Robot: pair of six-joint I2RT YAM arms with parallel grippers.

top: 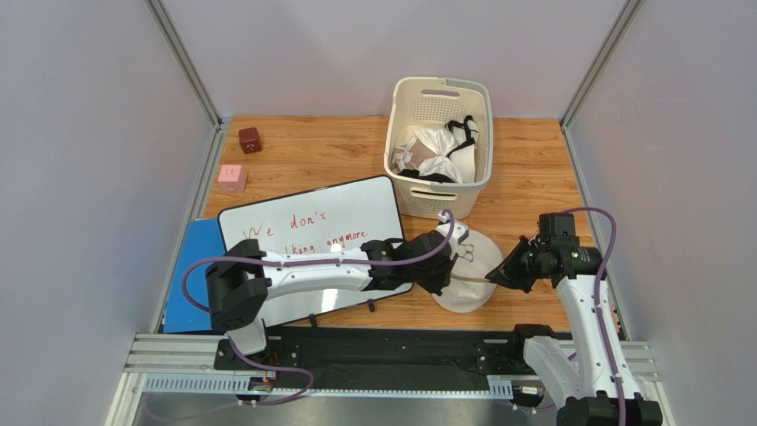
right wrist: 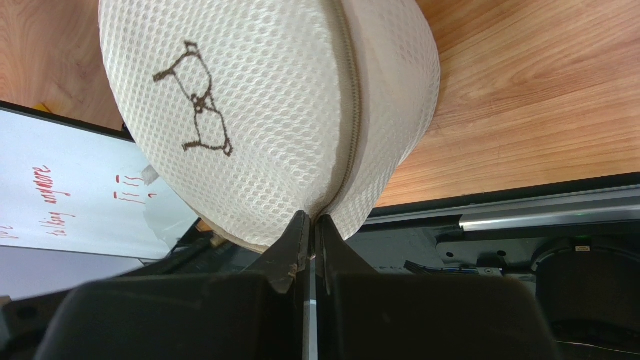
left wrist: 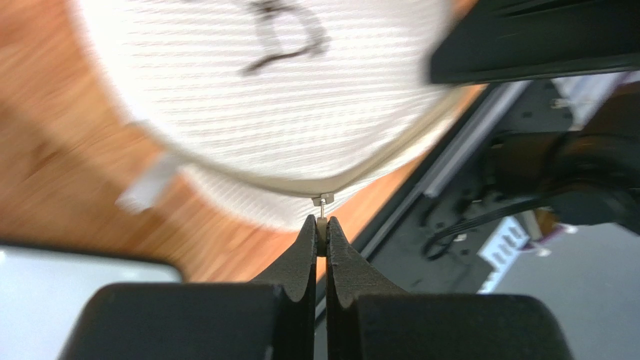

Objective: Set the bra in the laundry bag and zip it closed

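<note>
The laundry bag (top: pixel 471 266), a round cream mesh pouch with a brown bra drawing, is held tilted above the wood table between both grippers. My left gripper (top: pixel 450 274) is shut on the bag's small metal zipper pull (left wrist: pixel 322 201) at the rim of the laundry bag (left wrist: pixel 285 97). My right gripper (top: pixel 491 279) is shut on the zipper rim of the laundry bag (right wrist: pixel 263 112); its jaws meet at the seam (right wrist: pixel 312 223). The zipper (right wrist: pixel 351 112) looks closed along the stretch that shows. The bra is hidden from every view.
A cream slatted basket (top: pixel 402 106) with white and black-strapped clothes stands behind the bag. A whiteboard (top: pixel 311 222) with red writing lies under the left arm, on a blue sheet (top: pixel 188 266). A pink cube (top: pixel 232 177) and a brown cube (top: pixel 250 139) sit at the back left.
</note>
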